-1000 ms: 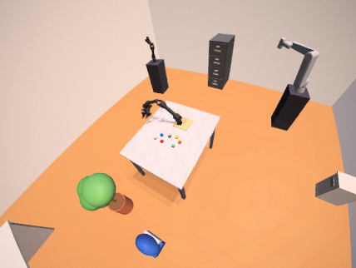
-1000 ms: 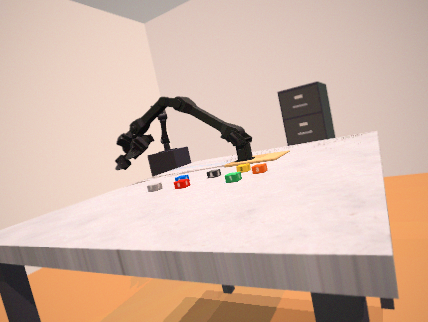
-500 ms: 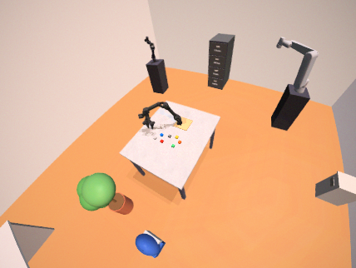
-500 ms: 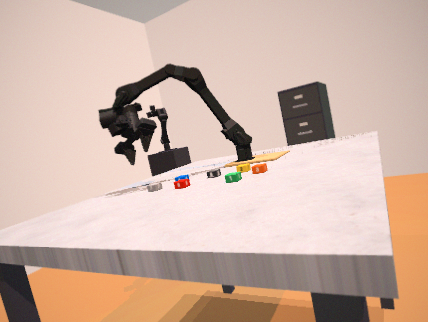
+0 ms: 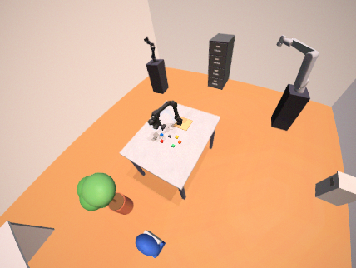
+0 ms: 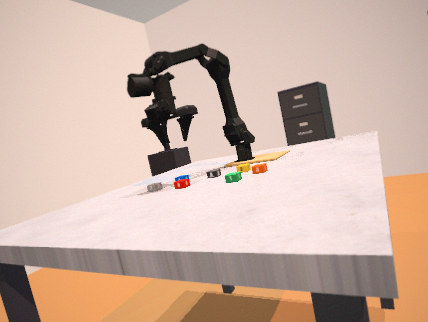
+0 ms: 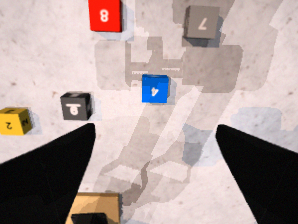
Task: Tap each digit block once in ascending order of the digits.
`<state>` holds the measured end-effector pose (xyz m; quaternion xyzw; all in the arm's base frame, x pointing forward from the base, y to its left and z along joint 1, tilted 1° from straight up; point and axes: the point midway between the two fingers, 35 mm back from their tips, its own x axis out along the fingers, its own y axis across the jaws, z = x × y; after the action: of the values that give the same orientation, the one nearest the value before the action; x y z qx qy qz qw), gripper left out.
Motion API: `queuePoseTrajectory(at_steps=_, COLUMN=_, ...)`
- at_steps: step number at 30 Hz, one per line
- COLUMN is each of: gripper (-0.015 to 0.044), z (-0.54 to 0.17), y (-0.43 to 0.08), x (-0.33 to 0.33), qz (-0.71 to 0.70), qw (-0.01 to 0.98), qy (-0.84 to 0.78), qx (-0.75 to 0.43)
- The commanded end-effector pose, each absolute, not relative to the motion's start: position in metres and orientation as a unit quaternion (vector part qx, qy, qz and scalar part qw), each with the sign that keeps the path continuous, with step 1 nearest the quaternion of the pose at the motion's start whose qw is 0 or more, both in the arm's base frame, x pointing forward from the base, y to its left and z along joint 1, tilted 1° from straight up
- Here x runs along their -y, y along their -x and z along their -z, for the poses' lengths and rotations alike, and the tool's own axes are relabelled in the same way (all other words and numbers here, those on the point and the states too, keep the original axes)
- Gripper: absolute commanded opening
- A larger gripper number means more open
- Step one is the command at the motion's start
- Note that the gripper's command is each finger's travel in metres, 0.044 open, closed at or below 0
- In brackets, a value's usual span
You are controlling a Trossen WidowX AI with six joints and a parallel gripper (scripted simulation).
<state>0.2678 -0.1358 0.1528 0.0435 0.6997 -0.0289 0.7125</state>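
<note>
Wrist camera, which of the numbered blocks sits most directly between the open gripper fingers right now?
The blue block marked 4. It lies centred ahead of the open gripper; the others sit off to the sides or farther away.

Seven digit blocks (image 6: 233, 177) lie on one table (image 6: 300, 210).

red block (image 7: 105, 15): white digit 8 on its top face
grey block (image 7: 202, 22): white digit 7, seen upside down
blue block (image 7: 154, 89): white digit 4, seen upside down
yellow block (image 7: 14, 121): dark digit 2, turned sideways
black block (image 7: 75, 106): a white digit, too blurred to tell
</note>
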Motion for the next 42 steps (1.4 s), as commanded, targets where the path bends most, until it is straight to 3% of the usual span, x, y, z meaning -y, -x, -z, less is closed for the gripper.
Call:
queuePoseTrajectory(at_steps=1, gripper=0.0400, z=-0.153, y=-0.264, x=0.135, qz=0.038, qw=0.709, qy=-0.040, qx=-0.703)
queuePoseTrajectory(at_steps=17, gripper=0.0400, z=-0.153, y=-0.264, x=0.135, qz=0.038, qw=0.709, qy=-0.040, qx=-0.703)
queuePoseTrajectory(at_steps=26, gripper=0.0400, z=-0.153, y=-0.247, x=0.038, qz=0.035, qw=0.708, qy=-0.043, qx=-0.704)
queuePoseTrajectory(at_steps=42, gripper=0.0400, z=-0.153, y=-0.246, x=0.036, qz=0.035, qw=0.708, qy=-0.043, qx=-0.704)
